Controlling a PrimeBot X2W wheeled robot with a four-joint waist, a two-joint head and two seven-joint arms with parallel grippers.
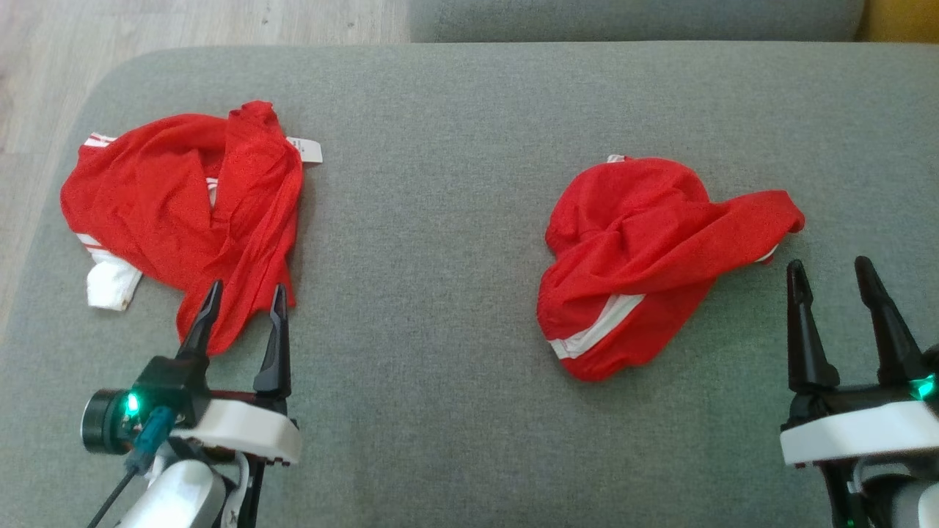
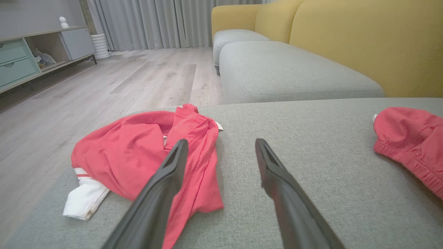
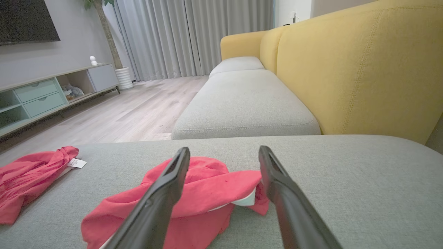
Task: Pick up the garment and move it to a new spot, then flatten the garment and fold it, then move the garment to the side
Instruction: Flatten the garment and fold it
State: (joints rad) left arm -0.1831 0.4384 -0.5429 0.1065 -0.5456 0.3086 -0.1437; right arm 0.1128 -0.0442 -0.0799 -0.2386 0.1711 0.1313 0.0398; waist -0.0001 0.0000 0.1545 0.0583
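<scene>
Two crumpled red garments with white stripes lie on the grey sofa cushion. One garment is at the left, with a white tag and a white cuff showing; it also appears in the left wrist view. The other garment lies at the right, and the right wrist view looks over it. My left gripper hovers open at the near edge of the left garment, holding nothing. Just right of the right garment, my right gripper stands open and empty.
A second grey cushion and the yellow sofa back lie beyond. Wooden floor borders the cushion's left edge, with a pale green cabinet and grey curtains farther off. Bare cushion stretches between the two garments.
</scene>
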